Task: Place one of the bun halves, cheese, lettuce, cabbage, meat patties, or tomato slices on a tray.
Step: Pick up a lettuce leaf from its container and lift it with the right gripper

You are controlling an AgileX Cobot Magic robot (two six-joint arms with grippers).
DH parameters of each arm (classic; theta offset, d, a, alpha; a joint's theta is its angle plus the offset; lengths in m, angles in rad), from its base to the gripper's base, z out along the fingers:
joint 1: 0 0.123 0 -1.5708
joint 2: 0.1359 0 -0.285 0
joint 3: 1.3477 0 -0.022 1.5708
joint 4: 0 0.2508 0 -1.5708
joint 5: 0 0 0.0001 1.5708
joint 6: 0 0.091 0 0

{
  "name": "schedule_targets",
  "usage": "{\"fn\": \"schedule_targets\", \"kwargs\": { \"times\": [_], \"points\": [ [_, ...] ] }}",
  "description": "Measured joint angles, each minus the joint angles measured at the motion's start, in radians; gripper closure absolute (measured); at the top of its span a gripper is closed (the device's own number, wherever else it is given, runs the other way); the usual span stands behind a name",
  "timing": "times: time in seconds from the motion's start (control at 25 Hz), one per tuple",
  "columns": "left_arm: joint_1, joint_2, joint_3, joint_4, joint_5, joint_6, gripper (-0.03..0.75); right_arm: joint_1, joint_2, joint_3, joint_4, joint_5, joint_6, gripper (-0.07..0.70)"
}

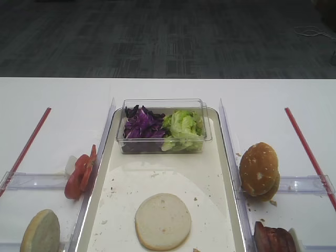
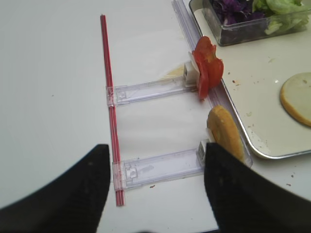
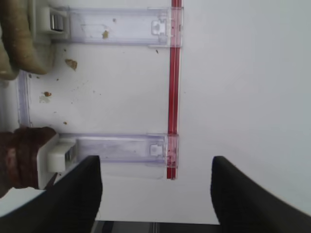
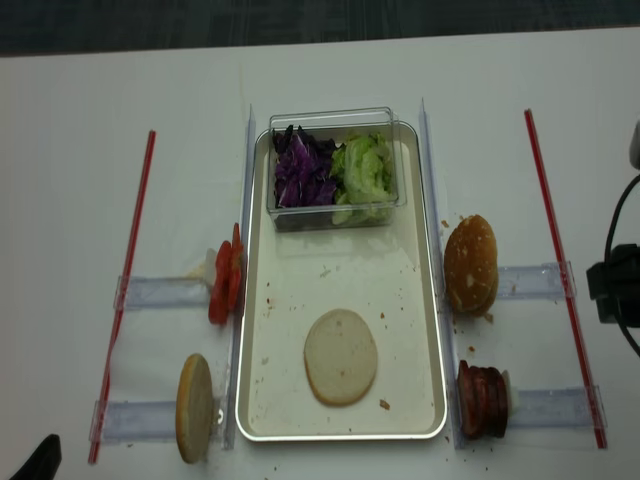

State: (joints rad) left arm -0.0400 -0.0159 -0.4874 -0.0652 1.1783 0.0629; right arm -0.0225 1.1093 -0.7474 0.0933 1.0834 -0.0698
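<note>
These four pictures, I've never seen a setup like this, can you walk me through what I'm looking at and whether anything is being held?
It is a two-armed robot at a white table, set up for building a burger. Two pictures look down from above the table. The other two come from cameras on the robot's wrists, so the dark shapes at the bottom of those are the claws: the right gripper and the left gripper. Both stand open and hold nothing.

In the middle lies the tray, with one bun half cut face up and a clear tub holding the cabbage and the lettuce. Left of the tray stand the tomato slices and another bun half. Right of it are sesame bun tops and the meat patties.
</note>
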Motion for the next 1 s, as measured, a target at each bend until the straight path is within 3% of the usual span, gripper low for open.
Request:
{"fn": "schedule_targets", "kwargs": {
  "times": [0.68,1.0],
  "points": [
    [0.0,0.0,0.0,0.0,0.0,0.0,0.286,0.0,0.382,-0.384,0.004,0.006,-0.01,0.15],
    [0.0,0.0,0.0,0.0,0.0,-0.002,0.286,0.0,0.582,-0.603,0.004,0.074,-0.028,0.151]
  ]
}}
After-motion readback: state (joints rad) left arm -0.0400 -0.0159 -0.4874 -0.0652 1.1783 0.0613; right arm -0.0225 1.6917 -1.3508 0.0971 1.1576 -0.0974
